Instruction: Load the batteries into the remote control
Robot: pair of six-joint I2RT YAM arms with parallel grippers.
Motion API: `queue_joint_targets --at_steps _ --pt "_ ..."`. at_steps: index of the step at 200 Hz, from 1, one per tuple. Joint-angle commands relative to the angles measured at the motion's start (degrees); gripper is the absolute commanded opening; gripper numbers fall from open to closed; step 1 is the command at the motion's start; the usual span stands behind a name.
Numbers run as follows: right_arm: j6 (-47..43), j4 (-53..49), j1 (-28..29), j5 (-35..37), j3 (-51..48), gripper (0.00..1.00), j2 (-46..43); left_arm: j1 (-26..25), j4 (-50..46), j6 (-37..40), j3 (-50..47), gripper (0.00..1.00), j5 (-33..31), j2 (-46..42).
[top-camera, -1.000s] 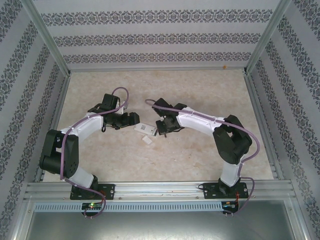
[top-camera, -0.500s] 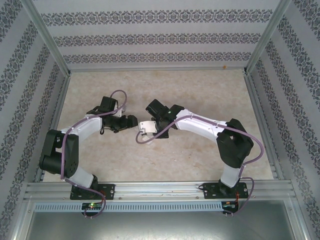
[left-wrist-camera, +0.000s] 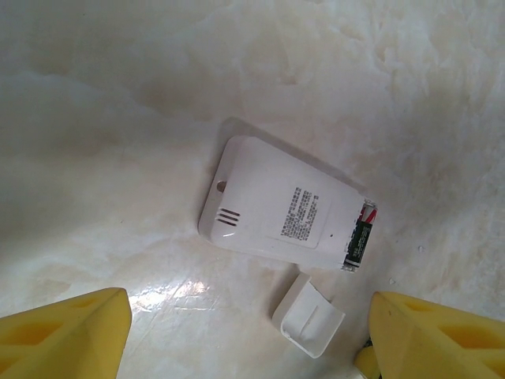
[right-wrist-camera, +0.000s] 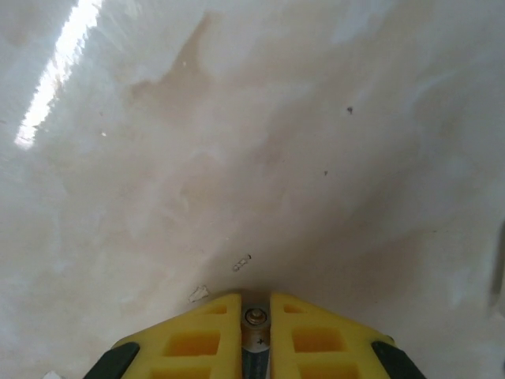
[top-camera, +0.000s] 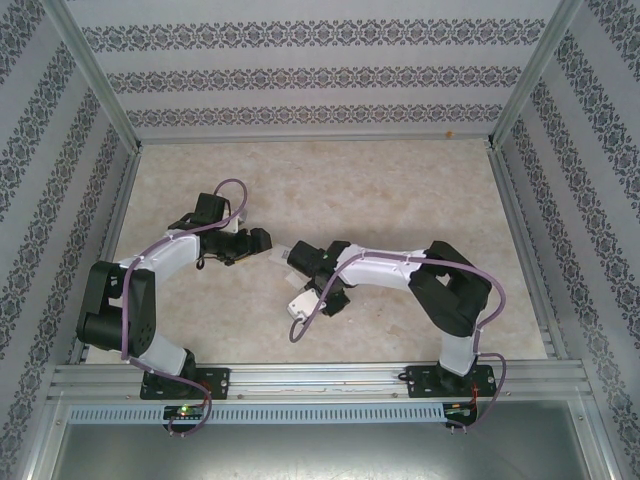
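Right gripper (right-wrist-camera: 255,304) pinches battery (right-wrist-camera: 254,318), left gripper (left-wrist-camera: 248,320) wide above mid-frame remote (left-wrist-camera: 272,209); best to align battery with open bay (left-wrist-camera: 359,241), matching polarity.

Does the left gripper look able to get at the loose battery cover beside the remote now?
Probably yes. The battery cover lies bare on the table ahead of the open left gripper, close beside the remote control, and nothing covers it or stands between.
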Motion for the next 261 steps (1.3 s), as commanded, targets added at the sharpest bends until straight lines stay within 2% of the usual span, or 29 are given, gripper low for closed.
queue_joint_targets --at_steps 1,18,40,53,62,71,80,90,101,122,138,162,178,195,215,261 --pt "0.5 1.5 1.4 2.3 0.2 0.14 0.6 0.3 1.8 -0.9 -1.0 0.79 1.0 -0.2" --pt "3.7 1.8 2.0 2.2 0.5 0.2 -1.3 0.3 1.3 -0.7 -0.9 0.79 0.9 -0.5" --pt "10.2 1.5 3.3 1.8 0.6 0.37 -5.5 0.3 1.0 -0.1 -0.8 0.79 0.7 -0.9" --pt "17.1 1.8 4.0 1.5 0.5 0.41 -8.4 0.4 1.0 -0.1 -0.5 0.79 0.7 -0.8" --pt "25.2 3.0 4.4 2.2 1.0 0.41 -10.2 0.3 1.0 -0.3 -0.3 0.79 0.9 -0.8" --pt "36.4 4.7 4.5 3.8 1.7 0.42 -11.6 0.3 0.8 -0.2 0.0 0.79 0.9 -0.7" --pt "49.7 7.0 4.5 8.4 2.8 0.42 -12.4 0.3 0.7 -0.2 0.3 0.79 1.0 -1.0" --pt "68.5 7.2 4.5 16.7 4.3 0.4 -12.3 0.3 0.6 -0.2 0.4 0.79 1.0 -1.2" --pt "94.0 0.2 4.0 23.5 7.6 0.38 -11.2 0.3 0.6 -0.3 0.5 0.79 0.9 -1.5" --pt "129.9 -5.9 0.9 14.6 6.1 0.35 -10.8 0.3 0.2 -0.2 0.8 0.79 1.0 -1.8" --pt "144.8 -0.9 -0.8 8.1 -1.3 0.35 -12.2 0.4 0.2 -0.5 0.6 0.79 1.3 -2.1" --pt "154.1 2.0 -3.8 2.8 -8.4 0.41 -14.3 0.3 0.1 -0.5 0.0 0.79 1.5 -2.7" --pt "158.0 2.9 -4.4 -1.4 -10.1 0.41 -13.6 0.3 0.0 -0.3 -0.4 0.79 1.6 -2.7" --pt "157.3 0.5 -4.3 -1.6 -7.5 0.42 -11.8 0.4 -0.1 -0.3 -0.7 0.79 1.1 -2.7" --pt "157.4 2.2 -4.6 -2.0 -6.7 0.46 -10.8 0.3 0.3 -0.5 -1.2 0.79 1.2 -2.7" --pt "158.1 3.6 -6.0 -6.3 -6.4 0.41 -6.8 0.2 -0.3 0.5 -0.6 0.79 1.1 -2.6"
